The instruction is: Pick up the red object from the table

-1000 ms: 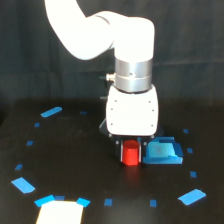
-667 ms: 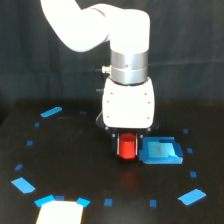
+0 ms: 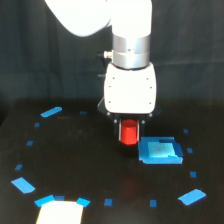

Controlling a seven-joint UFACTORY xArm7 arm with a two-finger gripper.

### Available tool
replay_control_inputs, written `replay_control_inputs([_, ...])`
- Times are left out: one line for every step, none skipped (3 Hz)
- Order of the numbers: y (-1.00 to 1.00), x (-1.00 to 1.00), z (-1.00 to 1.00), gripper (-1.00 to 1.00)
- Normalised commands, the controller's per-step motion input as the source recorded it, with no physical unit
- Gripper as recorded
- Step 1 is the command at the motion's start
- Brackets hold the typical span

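Item: my gripper [image 3: 129, 131], hanging straight down under white body. Jaws closed narrow on red object [image 3: 129, 134], one dark finger each flank; grip at upper part, so lower end stays free. Red object location: appears clear of table [image 3: 90, 165], just above it, contact hard to confirm. Neighbour: blue rectangle patch [image 3: 159, 151], just beside at exterior view's right. Small blue marks ring the area. Open room: upward, unobstructed.

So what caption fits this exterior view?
White gripper holding the red object above the black table.
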Motion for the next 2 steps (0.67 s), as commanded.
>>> replay_control_inputs([0.23, -0.18, 1.00, -1.00])
replay_control_inputs([0.27, -0.01, 1.00, -1.00])
